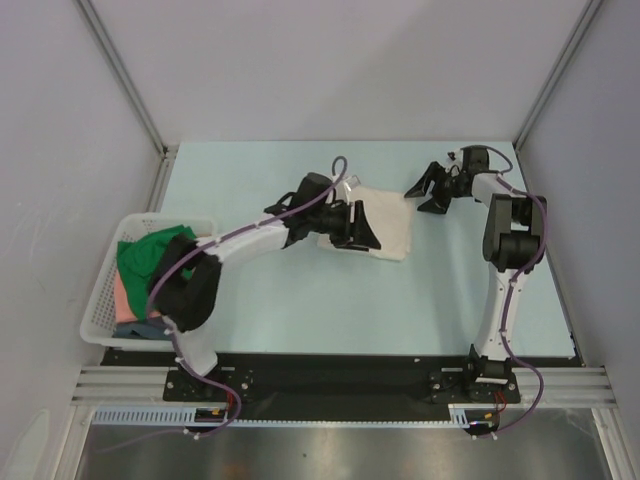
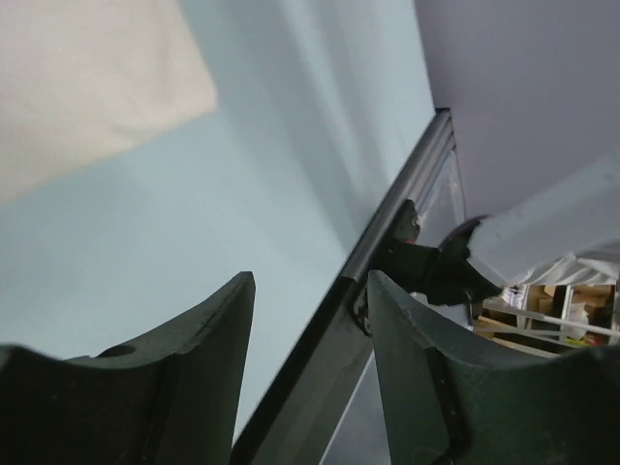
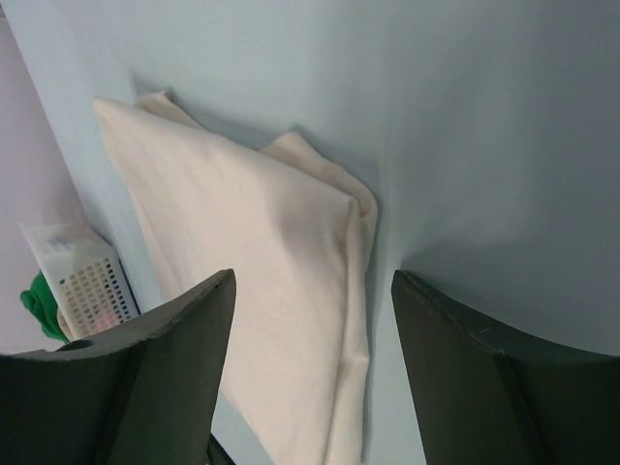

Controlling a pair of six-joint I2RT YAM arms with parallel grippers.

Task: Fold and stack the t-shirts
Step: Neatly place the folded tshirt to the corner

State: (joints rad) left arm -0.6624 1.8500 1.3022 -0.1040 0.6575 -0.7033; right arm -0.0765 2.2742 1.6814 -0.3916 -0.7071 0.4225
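At table (image 1: pixel 300 310) ctr, folded cream t-shirt (image 1: pixel 390 225) lies flat, prob. as stack base. L jaws over it, R jaws beside its corner: both wide, empty. Green t-shirt (image 1: pixel 152 250) waits in basket (image 1: pixel 98 300).

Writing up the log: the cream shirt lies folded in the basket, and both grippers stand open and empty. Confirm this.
Not quite. The cream shirt lies folded on the table, not in the basket; the top view shows it. Both the left gripper and the right gripper do stand open and empty.
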